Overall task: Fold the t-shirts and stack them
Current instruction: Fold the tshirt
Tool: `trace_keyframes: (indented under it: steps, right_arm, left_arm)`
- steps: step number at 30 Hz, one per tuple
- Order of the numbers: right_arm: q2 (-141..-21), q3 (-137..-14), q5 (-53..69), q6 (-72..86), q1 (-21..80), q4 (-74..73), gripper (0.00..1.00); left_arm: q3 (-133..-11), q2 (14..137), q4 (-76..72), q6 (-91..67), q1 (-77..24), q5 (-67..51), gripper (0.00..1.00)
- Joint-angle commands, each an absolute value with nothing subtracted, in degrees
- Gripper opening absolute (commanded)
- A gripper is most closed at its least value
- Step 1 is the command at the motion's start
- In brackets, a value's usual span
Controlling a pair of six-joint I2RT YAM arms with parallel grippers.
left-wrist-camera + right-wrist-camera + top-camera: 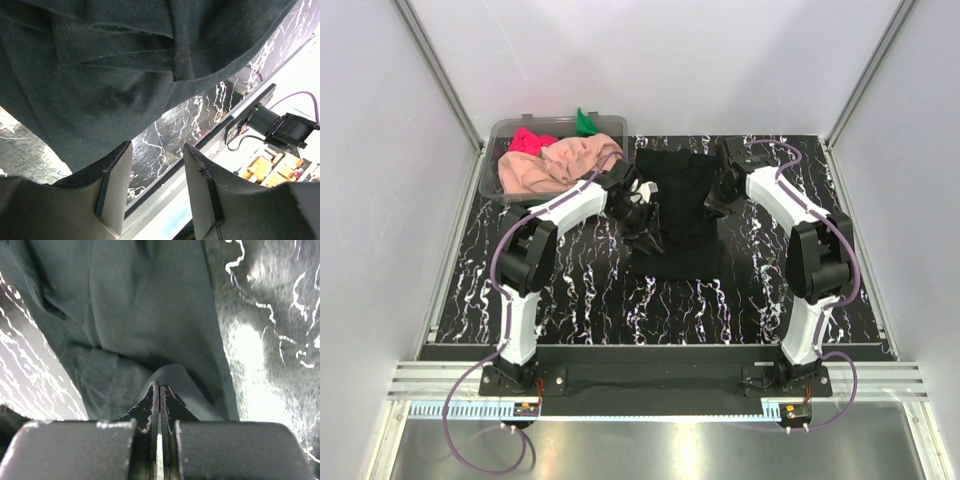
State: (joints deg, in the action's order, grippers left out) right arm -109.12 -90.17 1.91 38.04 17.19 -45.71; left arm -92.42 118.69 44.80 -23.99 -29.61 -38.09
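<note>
The right hand [160,388] is closed tight on a raised pucker of the black t-shirt [678,215], at the cloth's right edge. The left hand [157,150] stands half wide, its 2 fingers [116,185] apart. The marbled counter [580,290] and its metal edge show between them, and the shirt's hem hangs just ahead of their tips. The shirt lies rumpled on the counter between the 2 hands. Beyond the left hand, a clear tub [500,130] holds the peach-pink t-shirt [555,165] and the bright pink-red t-shirt [528,140], with the green t-shirt [585,122] at its far rim.
</note>
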Motion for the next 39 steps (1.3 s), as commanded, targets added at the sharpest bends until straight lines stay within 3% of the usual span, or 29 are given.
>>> trace_keyframes:
  steps: [1,26,27,31,39]
  right_arm:
    - [-111.5,-94.3,-1.1,38.2,16.4,-44.4,0.0]
    - [-119.8,-102.9,-8.4,35.7,15.4,-44.7,0.0]
    - [-120.6,-103.4,-7.3,35.4,15.4,-44.7,0.02]
    - [-122.6,-104.6,-4.7,34.7,15.0,-45.2,0.36]
    - [-121.3,-103.0,-3.5,33.0,15.1,-44.8,0.44]
  left_arm:
    - [-94.9,118.8,45.1,-22.9,-29.4,-37.2,0.49]
    - [-94.5,118.3,45.3,-22.5,-29.4,-35.3,0.49]
    - [-94.5,118.2,45.3,-22.5,-29.4,-35.2,0.49]
    - [-94.2,118.0,45.3,-22.6,-29.4,-35.2,0.49]
    - [-93.1,117.0,45.3,-22.1,-29.4,-34.8,0.49]
